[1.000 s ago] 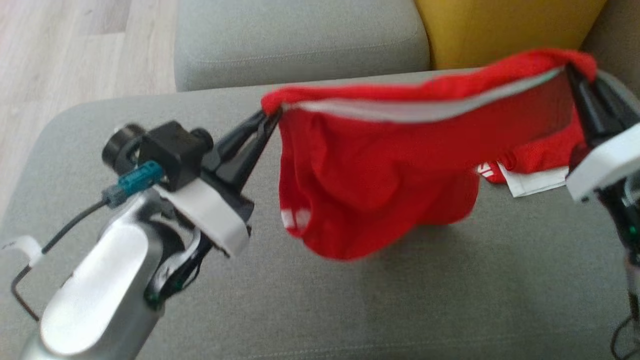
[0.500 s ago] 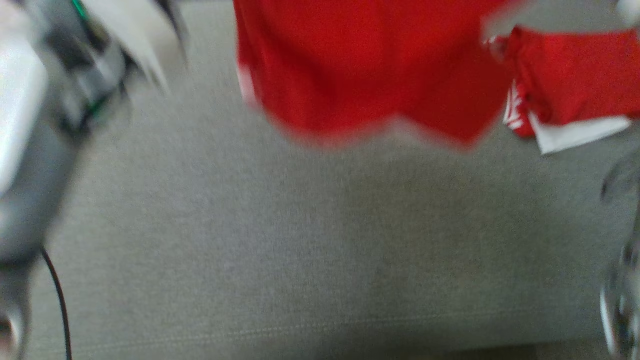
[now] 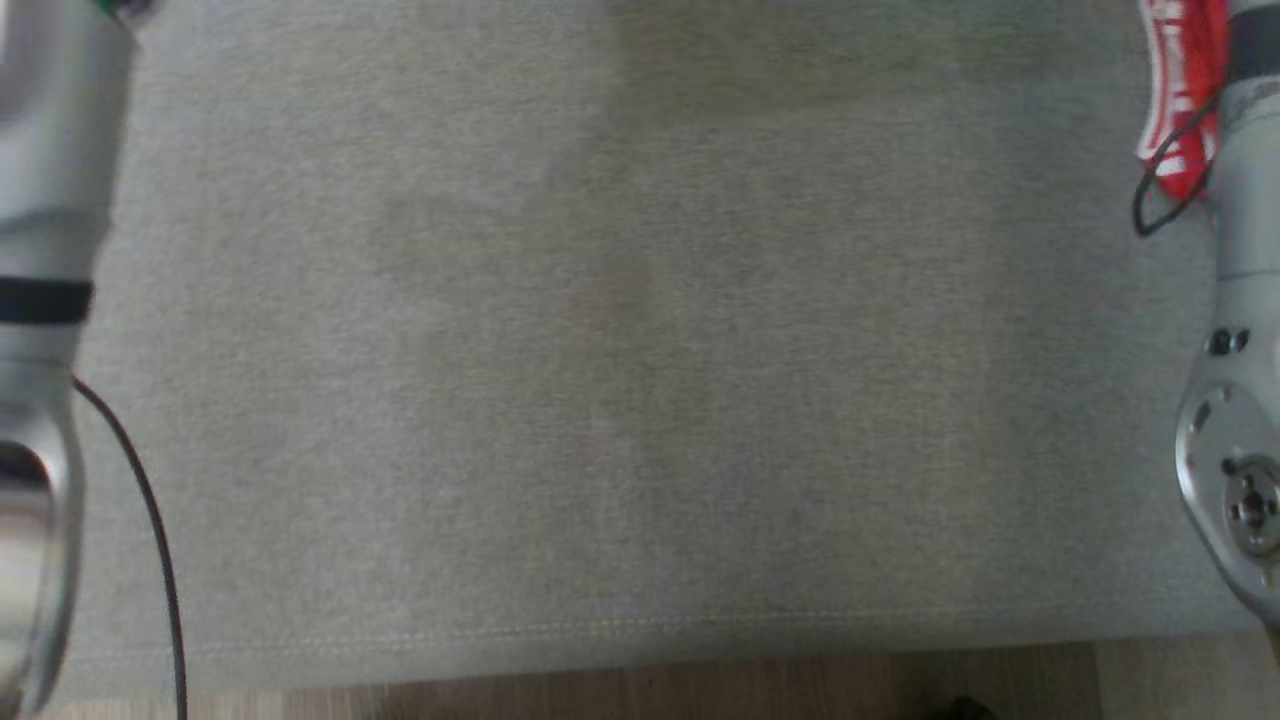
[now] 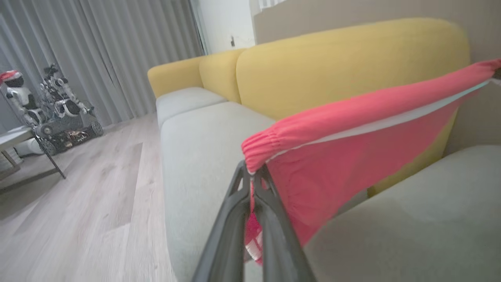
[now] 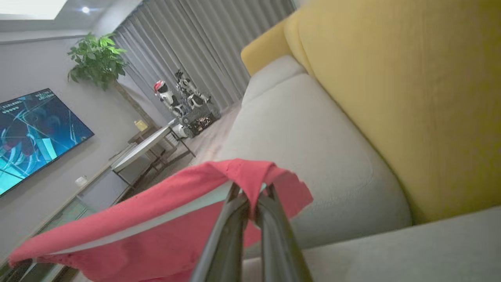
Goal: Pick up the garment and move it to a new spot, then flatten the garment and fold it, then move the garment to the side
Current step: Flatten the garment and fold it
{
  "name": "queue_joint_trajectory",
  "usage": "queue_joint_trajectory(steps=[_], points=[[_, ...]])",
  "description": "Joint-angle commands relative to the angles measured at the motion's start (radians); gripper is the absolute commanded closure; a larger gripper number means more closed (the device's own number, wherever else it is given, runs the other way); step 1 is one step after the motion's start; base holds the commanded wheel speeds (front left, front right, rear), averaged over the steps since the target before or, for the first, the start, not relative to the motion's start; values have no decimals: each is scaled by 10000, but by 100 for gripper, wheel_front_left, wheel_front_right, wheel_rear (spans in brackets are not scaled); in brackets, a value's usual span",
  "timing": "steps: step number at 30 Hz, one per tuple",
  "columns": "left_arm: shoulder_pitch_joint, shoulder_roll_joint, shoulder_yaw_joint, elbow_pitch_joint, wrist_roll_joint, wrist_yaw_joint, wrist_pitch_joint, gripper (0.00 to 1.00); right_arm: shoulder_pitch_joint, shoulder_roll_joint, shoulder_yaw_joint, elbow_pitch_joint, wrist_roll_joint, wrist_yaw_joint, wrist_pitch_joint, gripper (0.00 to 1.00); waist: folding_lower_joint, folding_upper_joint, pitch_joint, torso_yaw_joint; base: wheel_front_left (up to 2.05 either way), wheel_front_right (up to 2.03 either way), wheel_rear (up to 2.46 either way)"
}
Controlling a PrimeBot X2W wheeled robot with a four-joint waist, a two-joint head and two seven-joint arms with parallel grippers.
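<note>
We held the garment (image 4: 352,164) taut in the air above the seat (image 3: 640,400), left gripper (image 4: 252,173) clamped on one end of its waistband (image 4: 313,131), right gripper (image 5: 252,192) clamped on the other. It looked light and limp, sagging below the band; we judged the thick elastic edge the surest place to grip

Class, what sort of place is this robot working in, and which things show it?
Probably a home living room: a grey-and-yellow sofa, a wall-mounted television, and a potted plant beside long grey curtains.
</note>
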Motion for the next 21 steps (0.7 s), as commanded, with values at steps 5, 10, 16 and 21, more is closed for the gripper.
queue_joint_trajectory(steps=[5, 10, 16, 21], points=[[533, 200, -378, 770, -33, -58, -628, 100, 476, 126, 526, 876, 685, 65, 348, 100, -5, 1, -23, 322, 0, 0, 0], [1818, 64, -1369, 1420, -160, -94, -896, 100, 1519, -35, 1012, 1623, 1495, 65, 1286, 100, -5, 1, -416, 458, 0, 0, 0], [3307, 101, -2529, 1648, -699, -99, -1108, 100, 2880, -476, 1534, 2143, 2181, 65, 2333, 100, -5, 1, -1170, 594, 0, 0, 0], [4083, 330, -3484, 1620, -1105, -100, -1127, 100, 3778, -938, 2398, 1706, 2478, 65, 3033, 100, -5, 1, -1693, 718, 0, 0, 0]])
